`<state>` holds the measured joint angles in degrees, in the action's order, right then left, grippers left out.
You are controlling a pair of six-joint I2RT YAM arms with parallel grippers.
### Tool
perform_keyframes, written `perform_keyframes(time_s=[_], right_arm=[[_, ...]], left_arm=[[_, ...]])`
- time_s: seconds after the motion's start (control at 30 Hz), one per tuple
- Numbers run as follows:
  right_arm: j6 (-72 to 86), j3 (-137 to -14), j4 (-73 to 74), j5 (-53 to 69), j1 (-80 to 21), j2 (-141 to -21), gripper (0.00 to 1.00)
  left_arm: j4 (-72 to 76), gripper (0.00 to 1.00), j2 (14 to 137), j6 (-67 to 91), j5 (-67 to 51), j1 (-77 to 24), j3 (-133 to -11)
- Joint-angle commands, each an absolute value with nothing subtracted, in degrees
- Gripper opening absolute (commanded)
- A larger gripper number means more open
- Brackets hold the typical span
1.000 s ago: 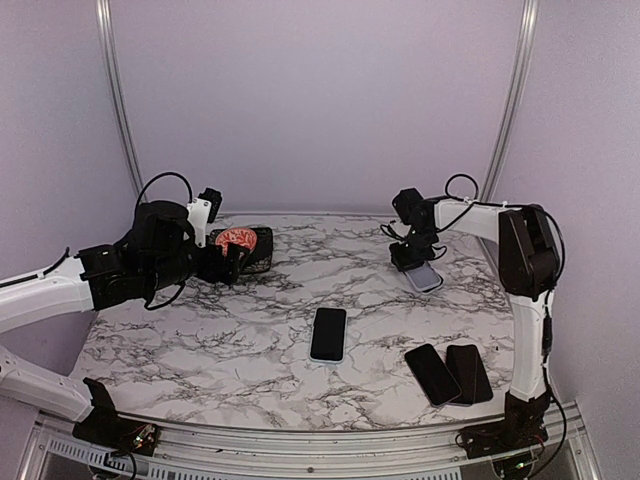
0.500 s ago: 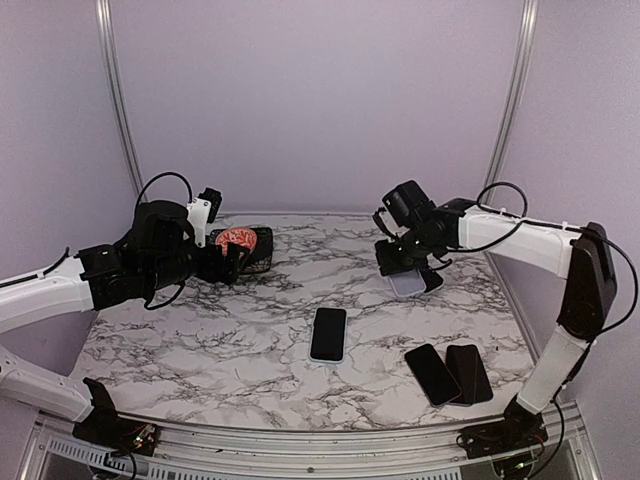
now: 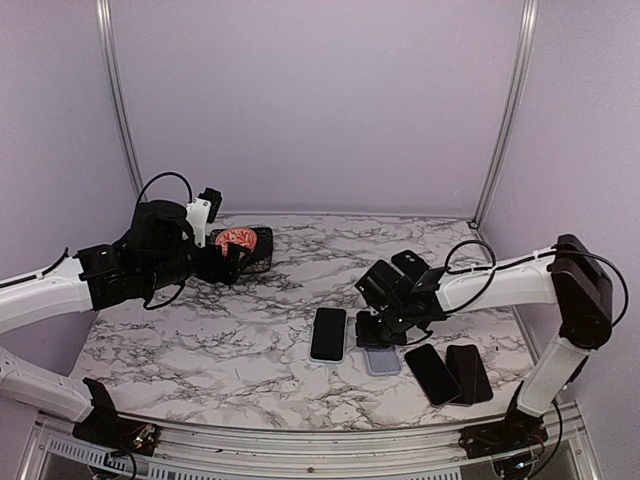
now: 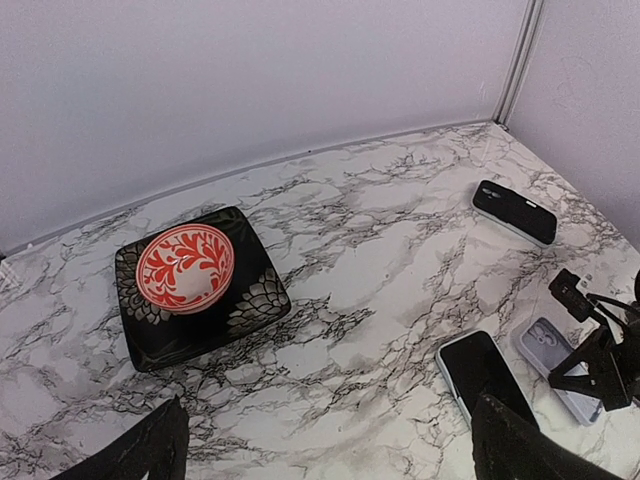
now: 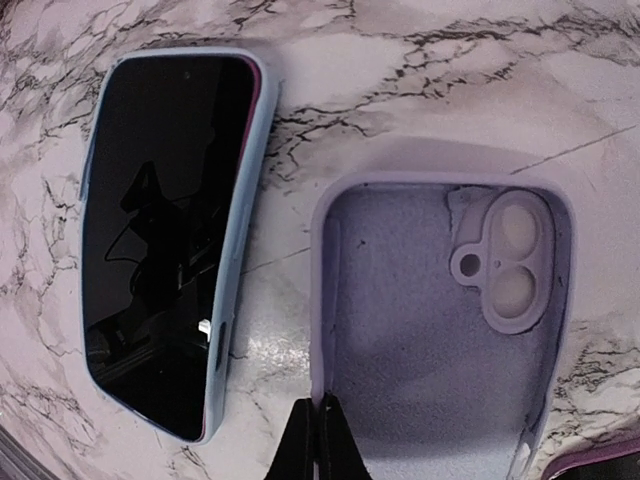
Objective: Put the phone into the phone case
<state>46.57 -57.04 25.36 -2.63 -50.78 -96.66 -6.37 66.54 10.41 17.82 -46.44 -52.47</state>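
Pinching the left rim of the empty lavender case [image 5: 440, 330], the right gripper [image 5: 318, 435] sets it just right of the phone [image 5: 165, 240], long axes parallel, left arm well away.

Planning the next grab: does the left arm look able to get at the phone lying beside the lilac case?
Probably yes. The left gripper is open, holds nothing, and bare table lies between it and the phone. The right gripper, shut on the case, crowds the phone's right side.
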Motion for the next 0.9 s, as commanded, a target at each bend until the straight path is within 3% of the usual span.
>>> perform_keyframes(time_s=[0.0, 0.2, 0.6, 0.87], right_arm=[[53.32, -57.65, 15.55, -3.67, -50.22, -98.67, 0.0], [48.44, -67.21, 16.32, -2.12, -50.38, -108.35, 0.0], [46.03, -75.01, 16.03, 2.08, -52.95, -113.34, 0.0], [45.0, -72.48, 24.5, -10.33, -52.85, -109.46, 0.0]], left_arm=[[-7.65, 0.99, 65.02, 11.09, 16.99, -46.15, -51.94], [-7.74, 0.99, 64.32, 10.86, 17.58, -46.17, -51.94], [-7.76, 0.99, 64.16, 10.76, 17.77, -46.02, -51.86], [-7.74, 0.99, 64.08, 10.64, 17.76, -45.92, -51.86]])
